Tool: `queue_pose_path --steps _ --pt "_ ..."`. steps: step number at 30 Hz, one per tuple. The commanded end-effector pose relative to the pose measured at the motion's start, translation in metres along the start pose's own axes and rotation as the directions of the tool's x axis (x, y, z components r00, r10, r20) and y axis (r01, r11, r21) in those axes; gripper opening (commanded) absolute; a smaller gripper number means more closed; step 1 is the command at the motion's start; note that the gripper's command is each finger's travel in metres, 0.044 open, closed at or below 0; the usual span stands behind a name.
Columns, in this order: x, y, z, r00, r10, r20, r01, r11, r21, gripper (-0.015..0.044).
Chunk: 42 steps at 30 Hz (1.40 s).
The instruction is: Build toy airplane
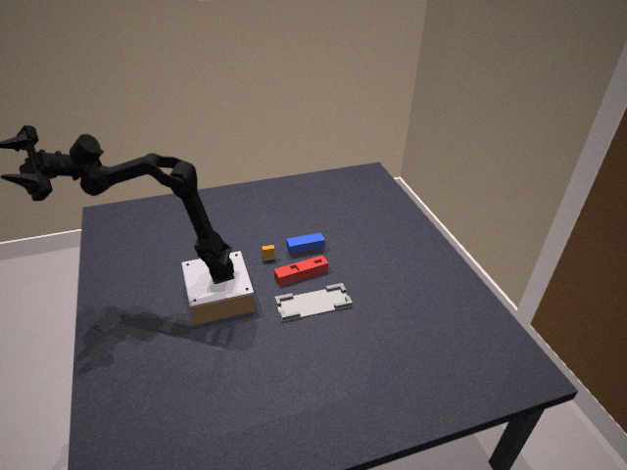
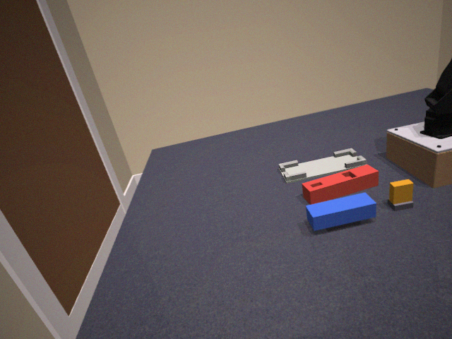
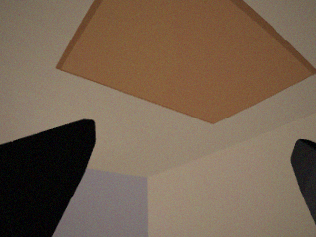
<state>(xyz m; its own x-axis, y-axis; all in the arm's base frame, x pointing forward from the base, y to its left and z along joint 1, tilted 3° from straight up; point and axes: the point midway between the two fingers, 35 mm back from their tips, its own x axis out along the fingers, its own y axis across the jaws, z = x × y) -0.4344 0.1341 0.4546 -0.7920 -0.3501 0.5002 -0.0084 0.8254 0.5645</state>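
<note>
The red fuselage (image 1: 302,271) (image 2: 339,186) lies on the table beside the jig, its two sockets facing up. The pale grey cradle jig (image 1: 313,304) (image 2: 317,168) is empty, with raised corner brackets. The blue wing block (image 1: 306,243) (image 2: 341,211) lies on the far side of the fuselage from the jig; its tab is hidden. The orange tail fin (image 1: 267,252) (image 2: 400,192) stands upright in a small dark base, near the fuselage's end. My gripper (image 1: 2,160) (image 3: 196,141) is open and empty, high up and far from the parts, pointing away from them.
The arm's base stands on a wooden block with a white plate (image 1: 215,296) (image 2: 412,134), close to the jig and the tail fin. The dark table (image 1: 405,353) (image 2: 219,255) bears everything. The wrist view shows only walls and a ceiling panel (image 3: 188,59).
</note>
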Motion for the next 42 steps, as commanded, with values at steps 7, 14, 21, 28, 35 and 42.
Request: queue_pose_path --steps 7,14,21,28,35,42 --pt "-0.042 0.050 0.031 0.978 0.131 0.163 -0.106 0.983 -0.151 0.0440" --pt "-0.122 0.116 0.062 0.861 0.354 0.365 -0.198 0.894 -0.401 0.0440" --pt "-0.217 0.166 0.080 0.674 0.511 0.534 -0.150 0.802 -0.579 0.0440" --pt "-0.328 0.202 0.069 0.426 0.646 0.633 -0.014 0.705 -0.709 0.0440" --pt "-0.432 0.205 0.052 0.180 0.685 0.706 0.105 0.700 -0.706 0.0440" --pt "-0.531 0.195 0.023 -0.099 0.686 0.721 0.233 0.720 -0.653 0.0440"
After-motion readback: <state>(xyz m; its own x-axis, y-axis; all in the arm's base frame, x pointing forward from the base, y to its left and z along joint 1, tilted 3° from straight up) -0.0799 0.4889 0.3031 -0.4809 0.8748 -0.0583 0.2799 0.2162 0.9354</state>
